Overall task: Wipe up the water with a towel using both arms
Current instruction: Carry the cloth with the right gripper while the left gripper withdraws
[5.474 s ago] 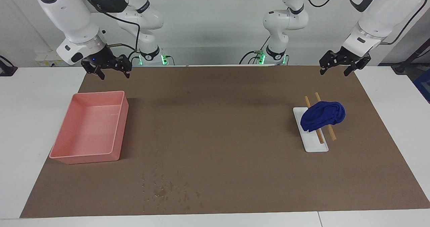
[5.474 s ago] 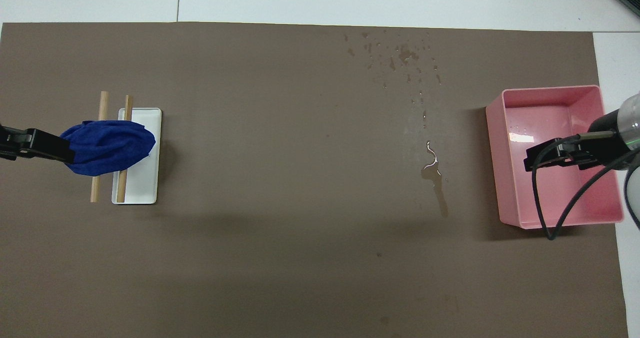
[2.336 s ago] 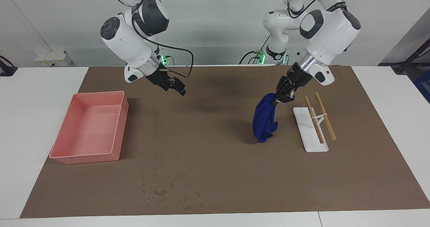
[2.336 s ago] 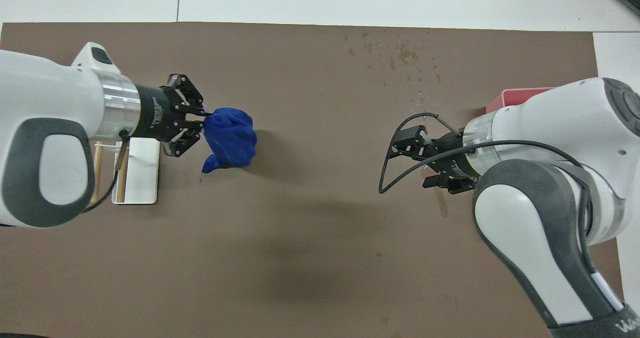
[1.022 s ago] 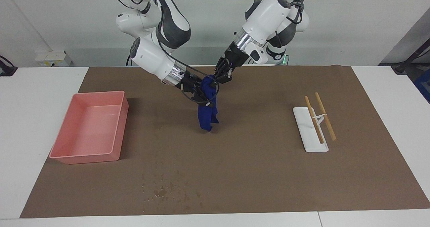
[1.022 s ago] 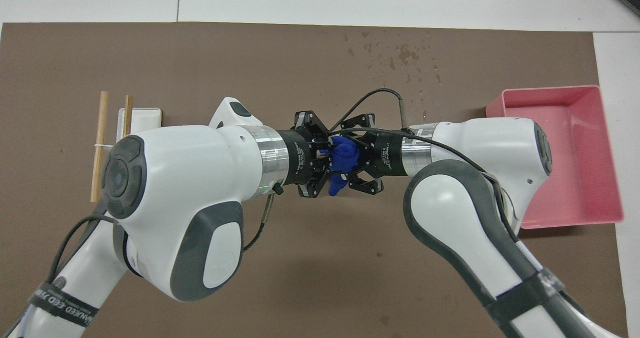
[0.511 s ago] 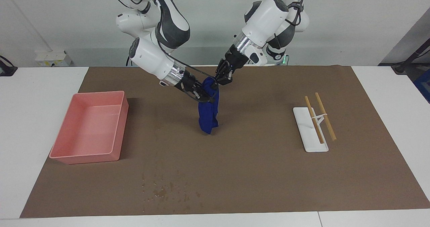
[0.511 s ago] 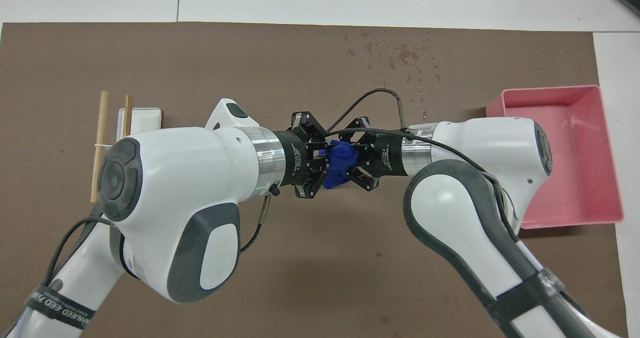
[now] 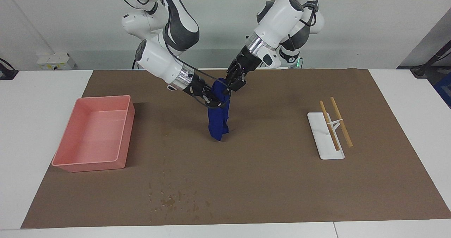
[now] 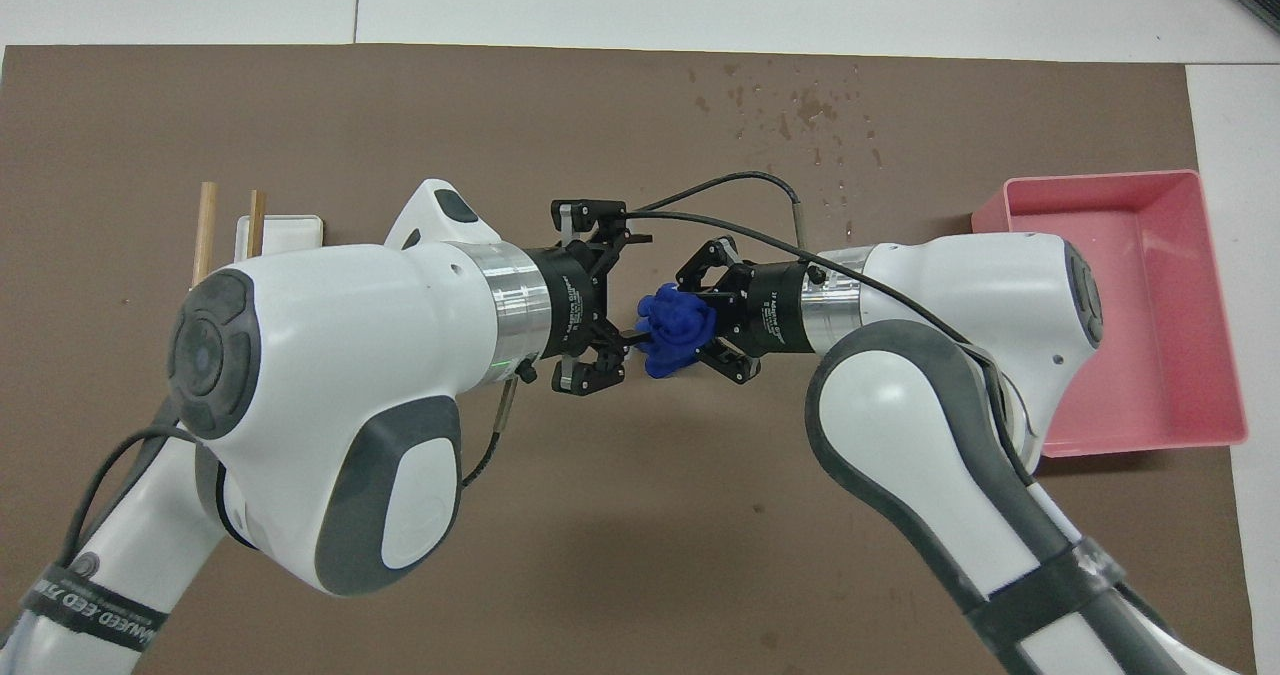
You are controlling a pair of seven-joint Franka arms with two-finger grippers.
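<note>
The blue towel [image 9: 218,120] hangs bunched over the middle of the brown mat, and from above it shows as a blue wad [image 10: 675,327]. My right gripper [image 9: 211,97] [image 10: 703,322] is shut on its upper end. My left gripper [image 9: 235,81] [image 10: 622,290] stands open right beside the top of the towel, its fingers spread wide with nothing between them. I cannot tell whether the towel's lower end touches the mat. Water drops [image 9: 176,199] [image 10: 800,105] lie scattered on the mat near the edge farthest from the robots.
A pink bin [image 9: 88,165] [image 10: 1100,177] sits toward the right arm's end of the table. A white tray [image 9: 331,155] [image 10: 285,227] bearing two wooden sticks [image 9: 341,121] [image 10: 205,225] lies toward the left arm's end. The brown mat [image 9: 282,181] covers most of the table.
The right gripper has closed on the towel's top. The left gripper has then opened, let go of the towel and drawn slightly back from it.
</note>
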